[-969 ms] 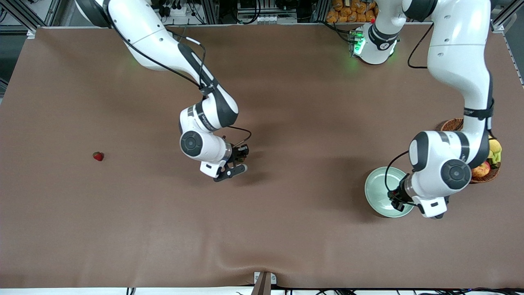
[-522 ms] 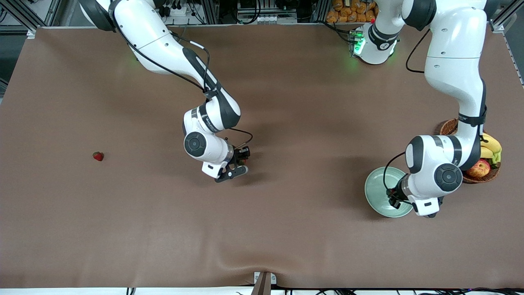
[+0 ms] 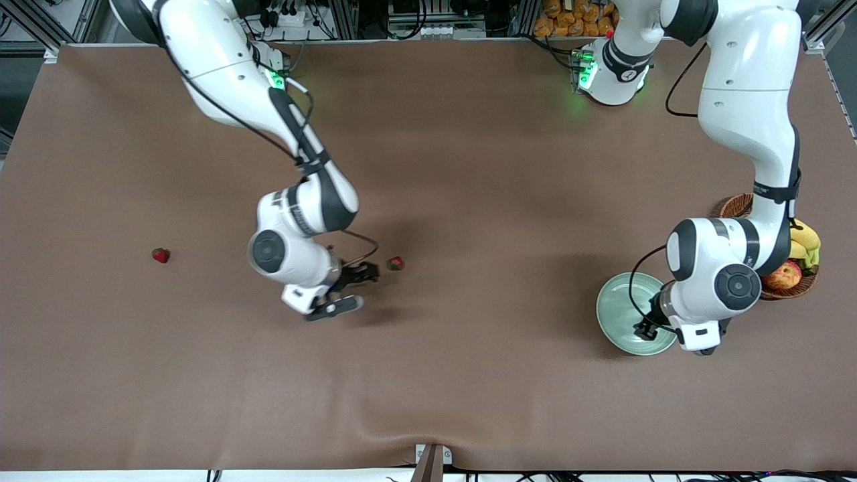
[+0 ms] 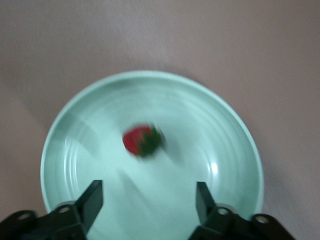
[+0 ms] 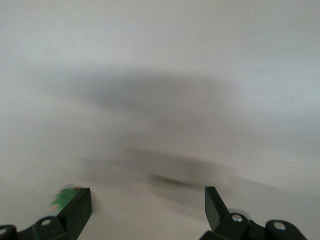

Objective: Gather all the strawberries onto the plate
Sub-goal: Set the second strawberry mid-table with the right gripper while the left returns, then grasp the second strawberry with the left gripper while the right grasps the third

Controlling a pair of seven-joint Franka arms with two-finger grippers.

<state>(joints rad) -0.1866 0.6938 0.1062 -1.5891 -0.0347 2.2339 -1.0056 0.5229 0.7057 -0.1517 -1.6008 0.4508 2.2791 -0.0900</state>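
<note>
The pale mint-green plate (image 3: 617, 304) lies toward the left arm's end of the table. My left gripper (image 3: 647, 328) hovers over it, open. In the left wrist view one strawberry (image 4: 142, 140) lies in the plate (image 4: 215, 125), clear of the left gripper (image 4: 148, 187). A second strawberry (image 3: 396, 263) rests on the brown table near the middle. My right gripper (image 3: 348, 290) stands open just beside it, toward the right arm's end. In the right wrist view only a green cap (image 5: 64, 197) shows, outside one finger of the right gripper (image 5: 148, 195). A third strawberry (image 3: 160, 255) lies toward the right arm's end.
A brown wicker basket (image 3: 740, 203) with an apple (image 3: 788, 275) and bananas (image 3: 805, 237) stands beside the plate, partly hidden under the left arm. A small bracket (image 3: 432, 460) sits at the table's edge nearest the front camera.
The right gripper opened, left the middle strawberry on the table and drew back toward the right arm's end. The left gripper opened over the plate; a strawberry now lies in it.
</note>
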